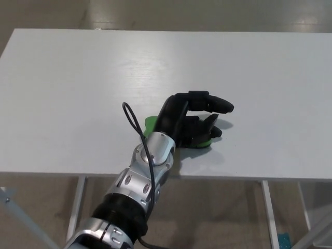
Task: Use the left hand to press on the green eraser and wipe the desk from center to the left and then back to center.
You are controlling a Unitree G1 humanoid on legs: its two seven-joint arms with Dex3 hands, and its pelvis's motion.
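Observation:
The green eraser lies flat on the white desk, near its front edge and about at the middle. My black left hand is held sideways just above it and covers most of it. Only the eraser's left end and a green strip under the fingertips show. The fingers are stretched out to the right and apart, not wrapped around the eraser. The silver left forearm comes up from below the desk edge, with a black cable looped over it. My right hand does not show.
The desk's front edge runs just below the eraser. Its metal legs and the floor show beneath. Bare white desk spreads to the left, right and far side of the hand.

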